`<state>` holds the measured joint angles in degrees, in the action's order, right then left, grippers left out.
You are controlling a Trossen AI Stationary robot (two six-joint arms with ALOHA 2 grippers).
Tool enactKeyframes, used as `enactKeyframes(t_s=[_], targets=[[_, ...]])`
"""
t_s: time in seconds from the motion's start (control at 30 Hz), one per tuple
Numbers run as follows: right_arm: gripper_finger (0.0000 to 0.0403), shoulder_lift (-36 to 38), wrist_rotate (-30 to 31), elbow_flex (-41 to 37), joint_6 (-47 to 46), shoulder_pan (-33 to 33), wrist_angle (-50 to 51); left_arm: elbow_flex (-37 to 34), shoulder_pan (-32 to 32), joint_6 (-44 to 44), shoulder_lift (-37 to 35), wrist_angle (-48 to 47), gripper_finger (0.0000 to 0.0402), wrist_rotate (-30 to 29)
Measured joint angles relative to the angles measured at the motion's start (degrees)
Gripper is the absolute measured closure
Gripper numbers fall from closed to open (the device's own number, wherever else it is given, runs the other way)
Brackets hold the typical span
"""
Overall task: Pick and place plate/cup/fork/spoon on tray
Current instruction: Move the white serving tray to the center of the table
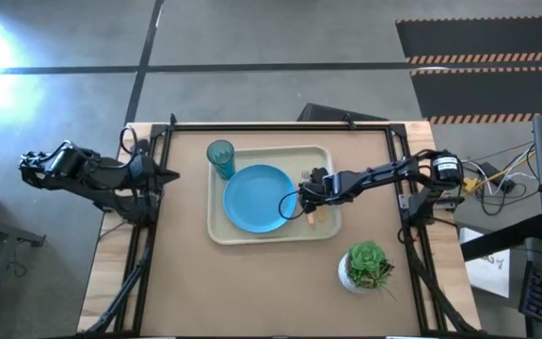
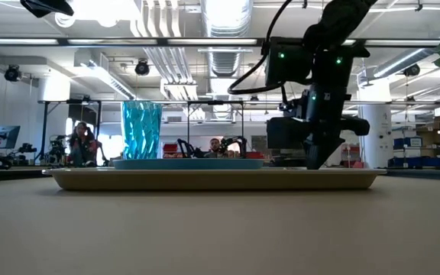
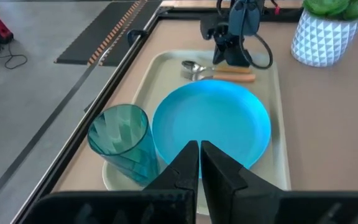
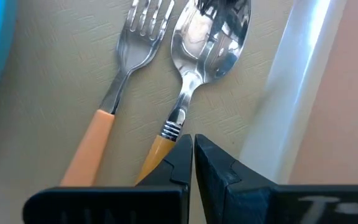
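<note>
Judging by how things lie, the task looks all but finished: the tray [image 1: 216, 231] sits in the middle of the tabletop [image 1: 252, 292] and already carries all four items. The plate [image 1: 257, 198] lies flat in the tray's middle, the cup [image 1: 220, 157] stands upright in the tray's far corner on the left arm's side, just beside the plate, and the fork [image 4: 120, 74] and the spoon [image 4: 194, 68] lie side by side in the strip of tray between the plate and the rim on the right arm's side, both flat with their orange handles pointing the same way. The right hand [image 4: 191, 158] hangs low over the spoon's handle with its fingers pressed together and nothing between them; whether the tips actually touch the handle cannot be told. The left hand [image 3: 199, 163] is also closed and empty, held up over the tabletop's left edge and aimed toward the tray. A potted plant [image 1: 365, 266] stands on the tabletop well apart from the tray and has no part in the job. What seems left is only for the right arm to lift clear of the cutlery and pull away from the tray; nothing of the task's things remains outside it.
</note>
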<state>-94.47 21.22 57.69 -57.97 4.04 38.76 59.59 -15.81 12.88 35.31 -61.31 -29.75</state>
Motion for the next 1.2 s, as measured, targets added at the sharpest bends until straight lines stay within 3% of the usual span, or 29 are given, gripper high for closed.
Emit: enactKeyframes(t_s=[0.27,0.47,0.57,0.67,0.87,1.07,1.2], targets=[[0.0394,4.9,1.8,2.7,2.6,0.4,0.2,0.2,0.1,4.2,-0.1,-7.1,0.0402,-1.2],[0.0394,12.4,10.9,7.1,7.8,0.4,0.8,-0.5,0.1,21.8,0.0,-21.5,0.0402,-0.8],[0.0394,16.3,15.2,9.2,11.3,0.4,0.7,-3.0,0.1,28.0,0.5,-24.3,0.0402,-0.7],[0.0394,19.5,17.9,11.0,13.8,0.4,0.7,-7.8,0.1,30.3,0.5,-21.2,0.0402,0.1],[0.0394,22.0,18.0,11.7,15.6,0.3,-0.2,-21.3,0.1,31.6,0.9,-3.6,0.0402,1.9],[0.0394,21.1,17.5,11.4,16.2,0.3,0.0,-30.2,0.1,43.7,1.4,-2.1,0.0402,6.8],[0.0394,20.3,17.4,11.4,17.4,0.3,-0.1,-34.2,0.1,45.3,1.4,3.7,0.0402,7.4]])
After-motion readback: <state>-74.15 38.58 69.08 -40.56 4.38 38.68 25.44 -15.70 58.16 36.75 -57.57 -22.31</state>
